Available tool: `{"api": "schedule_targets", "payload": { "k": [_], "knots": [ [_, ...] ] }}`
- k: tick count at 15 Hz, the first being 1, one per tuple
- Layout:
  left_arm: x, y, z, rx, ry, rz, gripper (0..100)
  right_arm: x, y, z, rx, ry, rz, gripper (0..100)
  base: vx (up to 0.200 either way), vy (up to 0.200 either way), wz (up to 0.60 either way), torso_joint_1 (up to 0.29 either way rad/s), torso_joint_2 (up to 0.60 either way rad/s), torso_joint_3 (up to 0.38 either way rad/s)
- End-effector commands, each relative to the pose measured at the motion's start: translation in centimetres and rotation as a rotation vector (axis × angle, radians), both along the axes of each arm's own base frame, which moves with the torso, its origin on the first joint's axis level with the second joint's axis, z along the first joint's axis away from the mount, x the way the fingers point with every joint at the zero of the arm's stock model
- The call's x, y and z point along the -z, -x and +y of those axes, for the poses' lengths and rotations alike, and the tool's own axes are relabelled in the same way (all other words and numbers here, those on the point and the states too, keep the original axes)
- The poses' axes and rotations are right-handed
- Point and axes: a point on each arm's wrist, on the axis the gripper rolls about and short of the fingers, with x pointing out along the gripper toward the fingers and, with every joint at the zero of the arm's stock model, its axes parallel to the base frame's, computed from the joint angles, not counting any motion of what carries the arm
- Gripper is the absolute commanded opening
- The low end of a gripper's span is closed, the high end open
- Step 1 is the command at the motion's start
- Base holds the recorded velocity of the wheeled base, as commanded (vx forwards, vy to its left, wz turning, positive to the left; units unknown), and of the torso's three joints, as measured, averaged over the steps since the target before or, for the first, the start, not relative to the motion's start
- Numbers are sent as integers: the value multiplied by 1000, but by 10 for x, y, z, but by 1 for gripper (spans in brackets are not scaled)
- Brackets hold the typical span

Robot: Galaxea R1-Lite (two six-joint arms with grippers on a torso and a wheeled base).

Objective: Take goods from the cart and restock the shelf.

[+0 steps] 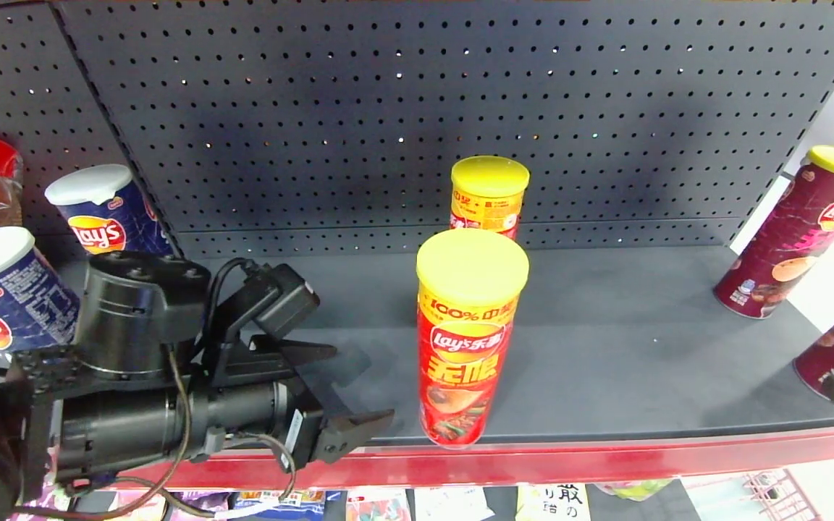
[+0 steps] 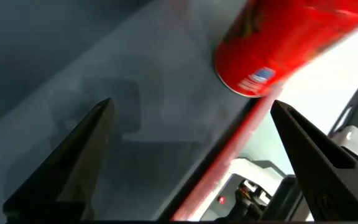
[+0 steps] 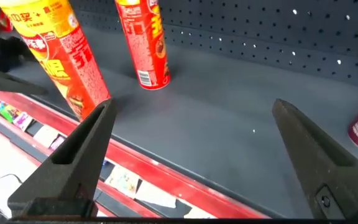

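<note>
Your left tool (image 1: 363,383) gapes beside the front red can (image 1: 464,354), right tool (image 3: 197,158) apart too. Looks light, slick, tippy: grip mid-body.

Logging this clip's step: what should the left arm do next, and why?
Probably move the left end effector further in to grasp the front red can: it is open and empty, and the front can stands upright, apart from it.

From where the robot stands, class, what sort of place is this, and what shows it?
Probably a shop aisle, or a mock-up of one: a grey shelf with a pegboard back and red front edge, stocked with red crisp tubes, maroon tubes and blue tubs.
</note>
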Motion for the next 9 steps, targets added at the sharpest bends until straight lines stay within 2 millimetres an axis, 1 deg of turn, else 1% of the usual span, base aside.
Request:
{"api": "schedule_targets", "payload": {
  "k": [1,4,9],
  "knots": [
    [10,-15,-11,3,-28,29,100,-3,3,-1,3,-12,-12,100,0,0,0,0,0,0],
    [12,-26,-18,27,-54,1,100,-2,2,-1,4,-12,-8,100,0,0,0,0,0,0],
    [12,-32,-24,33,-54,-4,100,-2,3,-1,5,-12,-5,100,0,0,0,0,0,0]
  ]
}}
